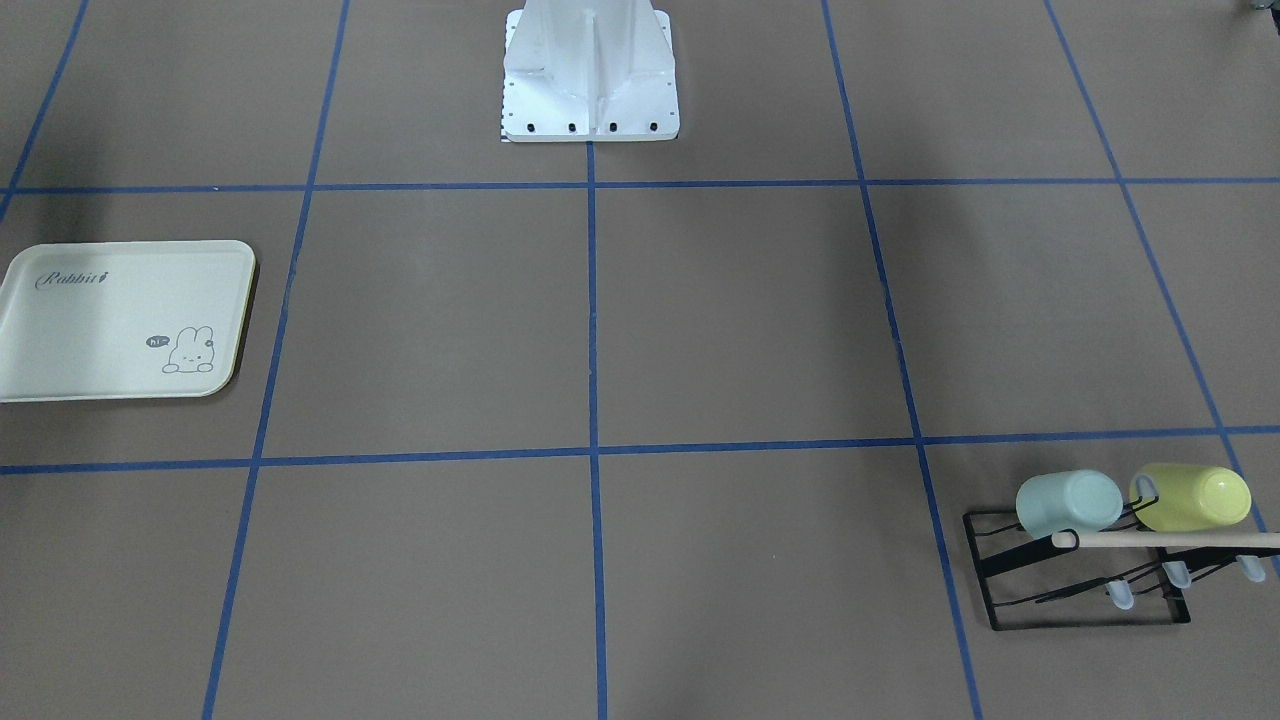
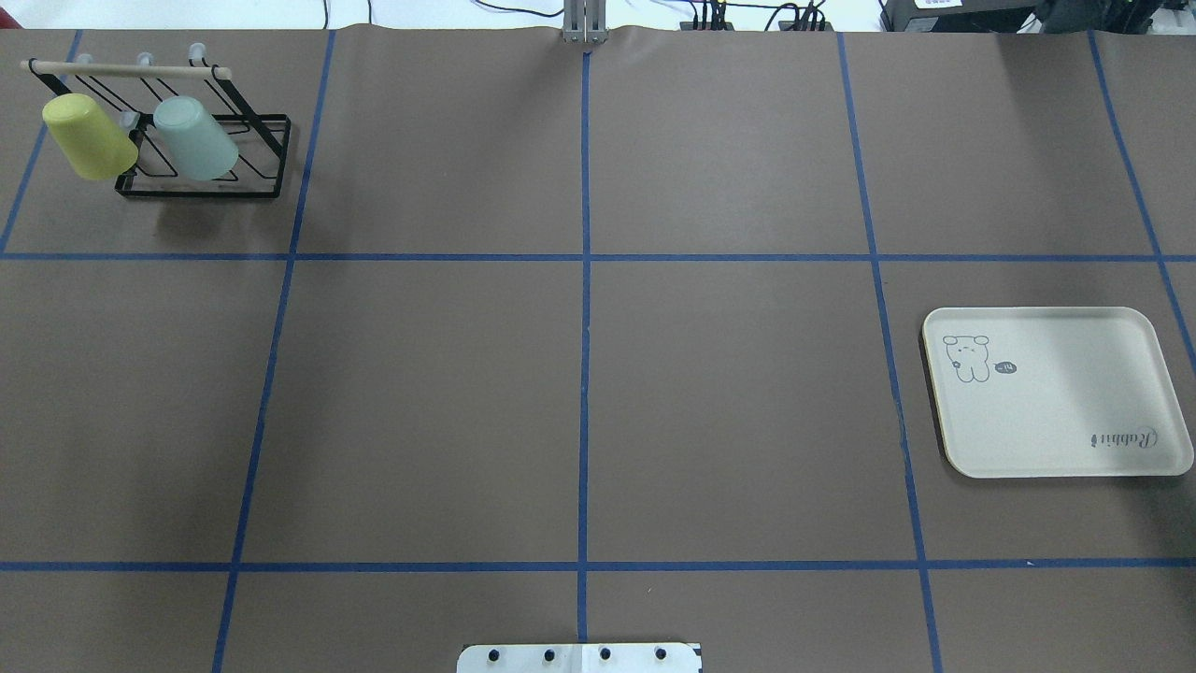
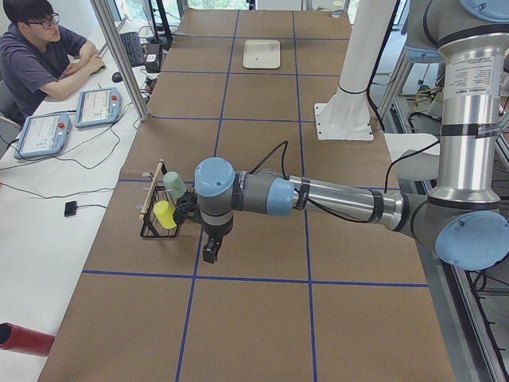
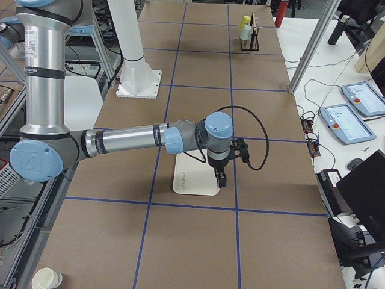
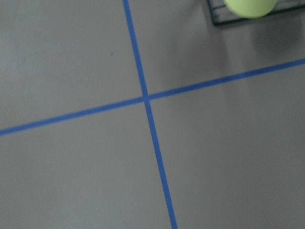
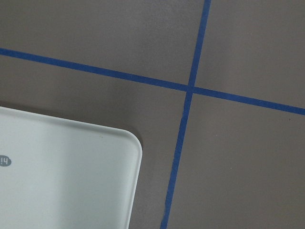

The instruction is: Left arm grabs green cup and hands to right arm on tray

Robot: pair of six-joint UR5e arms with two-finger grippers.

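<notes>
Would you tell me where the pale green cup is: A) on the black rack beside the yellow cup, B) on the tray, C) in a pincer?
A: the green cup rests tilted on the black rack next to the yellow-green cup, far from the tray.

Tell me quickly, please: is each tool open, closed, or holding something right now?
Left tool: holding nothing; whether it is open or closed cannot be told from the side view alone.
Right tool: holding nothing; whether it is open or closed cannot be told from the side view alone.

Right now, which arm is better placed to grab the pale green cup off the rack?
Left. The left gripper hangs beside the rack holding the green cup; the right gripper hangs by the tray at the table's other end.
</notes>
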